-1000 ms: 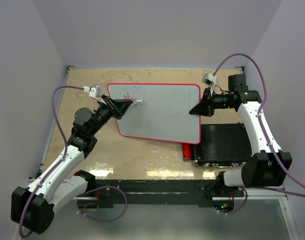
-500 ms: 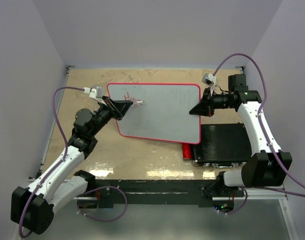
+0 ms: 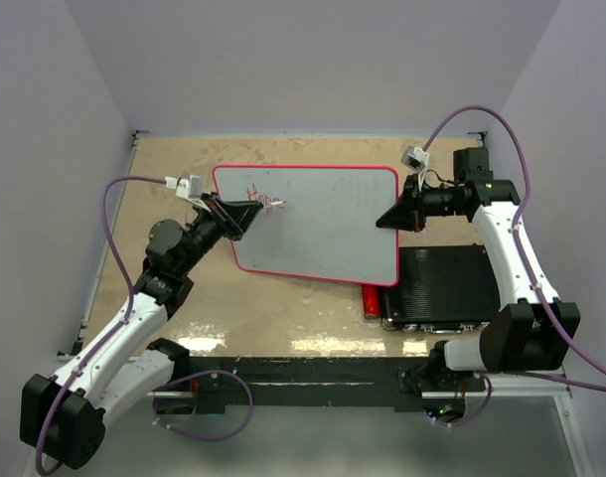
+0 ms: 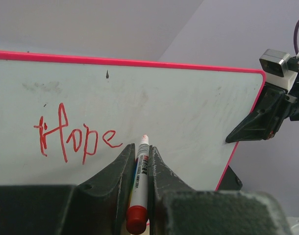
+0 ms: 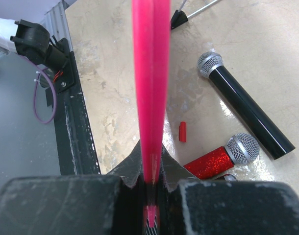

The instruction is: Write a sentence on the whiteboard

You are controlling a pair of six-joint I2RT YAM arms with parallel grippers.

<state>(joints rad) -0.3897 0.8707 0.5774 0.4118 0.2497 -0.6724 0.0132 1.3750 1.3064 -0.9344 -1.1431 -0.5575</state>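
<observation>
The left fingers (image 4: 124, 164) pinch a red marker (image 4: 141, 169), tip just right of the sentence (image 4: 73, 134), "Hope", at 10 o'clock on the whiteboard (image 3: 323, 224), which lies mid-bench (image 3: 283, 308). The left arm (image 3: 134, 308) has barely shifted. At 3 o'clock the right fingers (image 5: 129, 172) clamp the board's edge. Beneath it, a black microphone (image 5: 247, 115) shows only from the right wrist.

Overhead: my left claw (image 3: 251, 211) holds a marker (image 3: 274, 204) at the red lettering (image 3: 255, 193) on the whiteboard (image 3: 328, 229); my right claw (image 3: 386, 221) clamps its right edge.
</observation>
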